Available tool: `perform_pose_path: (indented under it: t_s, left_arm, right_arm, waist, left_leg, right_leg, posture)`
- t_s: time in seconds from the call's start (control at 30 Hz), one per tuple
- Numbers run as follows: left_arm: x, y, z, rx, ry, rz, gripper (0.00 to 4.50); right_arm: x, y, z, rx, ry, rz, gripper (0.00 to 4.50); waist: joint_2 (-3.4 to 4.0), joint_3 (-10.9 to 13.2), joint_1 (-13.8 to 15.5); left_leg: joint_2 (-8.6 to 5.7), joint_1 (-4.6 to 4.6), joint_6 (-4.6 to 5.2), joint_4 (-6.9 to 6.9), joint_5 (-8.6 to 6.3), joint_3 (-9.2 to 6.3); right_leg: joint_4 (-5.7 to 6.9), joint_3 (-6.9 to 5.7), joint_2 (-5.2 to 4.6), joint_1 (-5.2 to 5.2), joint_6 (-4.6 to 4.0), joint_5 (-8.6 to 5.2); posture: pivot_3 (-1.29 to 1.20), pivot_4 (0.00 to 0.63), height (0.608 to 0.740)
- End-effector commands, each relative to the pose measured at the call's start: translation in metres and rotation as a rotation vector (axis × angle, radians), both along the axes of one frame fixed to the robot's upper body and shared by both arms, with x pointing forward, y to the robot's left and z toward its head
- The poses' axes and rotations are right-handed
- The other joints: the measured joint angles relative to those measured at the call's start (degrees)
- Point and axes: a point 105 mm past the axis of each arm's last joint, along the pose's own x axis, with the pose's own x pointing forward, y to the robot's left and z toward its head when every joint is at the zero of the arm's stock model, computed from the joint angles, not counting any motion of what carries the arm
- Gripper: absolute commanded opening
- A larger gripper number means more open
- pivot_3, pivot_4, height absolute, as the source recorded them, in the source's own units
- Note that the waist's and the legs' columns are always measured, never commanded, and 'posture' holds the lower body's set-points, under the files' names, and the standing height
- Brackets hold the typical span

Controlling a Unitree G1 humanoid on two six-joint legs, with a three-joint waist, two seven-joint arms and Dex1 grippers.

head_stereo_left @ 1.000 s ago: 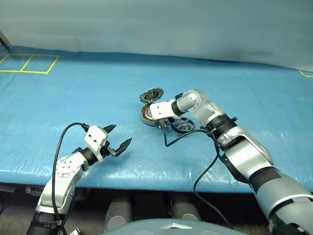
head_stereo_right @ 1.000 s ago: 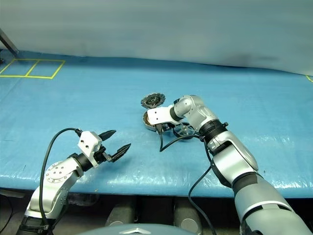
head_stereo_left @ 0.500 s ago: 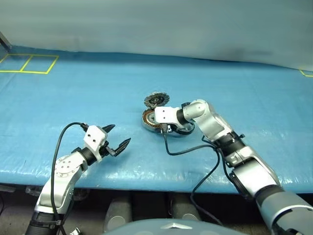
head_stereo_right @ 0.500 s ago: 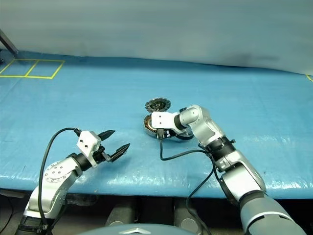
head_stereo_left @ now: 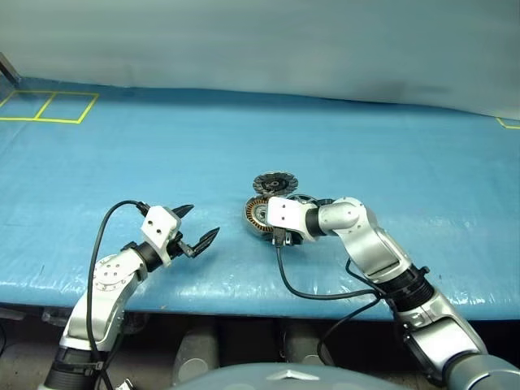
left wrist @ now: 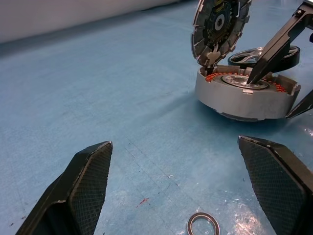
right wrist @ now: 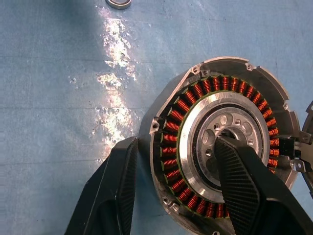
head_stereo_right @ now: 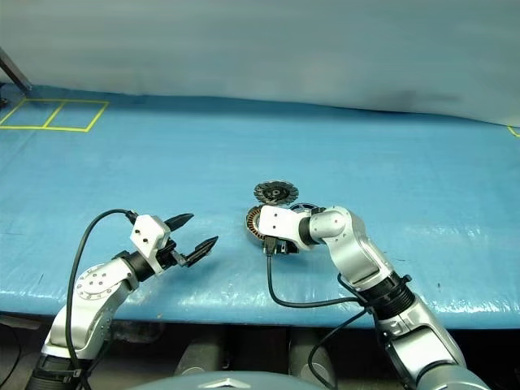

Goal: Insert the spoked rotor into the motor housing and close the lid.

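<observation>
The right pincer (right wrist: 171, 191) straddles the wall of the motor housing (right wrist: 220, 142), one finger outside it and the other down in the silver centre, its jaws part-way closed across the copper-wound ring, so it seems to be gripping the housing by its rim. The housing sits near the middle of the blue surface (head_stereo_left: 122, 162), toward the front edge, with the lid (left wrist: 217, 24) standing open on the far side, hinged at the rim. The spoked rotor (left wrist: 266, 55) lies flat just beside the housing on the right arm's side, so the coming insertion looks to be that arm's job once it lets go. The left pincer (head_stereo_left: 195, 236) hovers wide and empty well off toward the left edge; a small loose ring (left wrist: 203, 224) lies on the surface before it.
</observation>
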Motion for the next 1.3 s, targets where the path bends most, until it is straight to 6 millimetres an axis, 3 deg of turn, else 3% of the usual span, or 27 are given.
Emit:
perform_pose_path:
  t_s: [0.03, 0.27, 0.77, 1.0, 1.3]
  left_arm:
    - [0.001, 0.001, 0.007, 0.014, -0.028, -0.012, 4.5]
    - [-0.001, 0.004, 0.007, 0.025, -0.024, -0.01, 4.5]
    - [-0.002, 0.006, 0.006, 0.03, -0.019, -0.008, 4.5]
    - [-0.004, 0.008, 0.006, 0.035, -0.015, 0.0, 4.5]
    - [-0.005, 0.007, 0.007, 0.025, -0.012, -0.014, 4.5]
  right_arm:
    - [-0.012, 0.009, -0.013, 0.02, 0.077, 0.002, 2.07]
    - [-0.021, 0.02, -0.017, 0.044, 0.097, 0.011, 2.07]
    - [-0.032, 0.023, -0.013, -0.003, 0.059, 0.084, 2.07]
    - [-0.03, 0.029, -0.005, 0.036, 0.03, 0.079, 4.41]
    - [-0.022, 0.032, 0.037, 0.205, -0.039, 0.028, 4.47]
  waist:
    - [-0.04, -0.02, -0.1]
    - [-0.13, -0.08, -0.47]
    - [-0.19, -0.11, -0.58]
    - [-0.2, -0.11, -0.47]
    - [-0.2, -0.08, -0.41]
  left_leg:
    - [0.0, 0.01, 0.0, 0.0, 0.0, 0.01]
    - [0.06, 0.2, -0.02, -0.05, -0.01, 0.03]
    - [0.07, 0.19, -0.04, -0.43, -0.02, 0.08]
    - [0.07, 0.2, -0.04, -0.64, -0.01, 0.08]
    - [0.07, 0.16, -0.04, -0.66, -0.01, 0.09]
  right_leg:
    - [0.0, 0.0, 0.0, 0.0, 0.0, 0.0]
    - [-0.01, 0.0, 0.01, -0.04, -0.01, -0.01]
    - [-0.05, 0.0, 0.01, -0.05, -0.17, -0.12]
    - [-0.06, -0.03, 0.02, -0.09, -0.26, -0.2]
    - [-0.06, -0.02, 0.02, -0.14, -0.26, -0.2]
  posture:
    - [0.0, 0.15, 0.74]
    - [0.0, 0.15, 0.74]
    - [0.0, 0.15, 0.74]
    - [0.0, 0.15, 0.74]
    - [0.0, 0.15, 0.74]
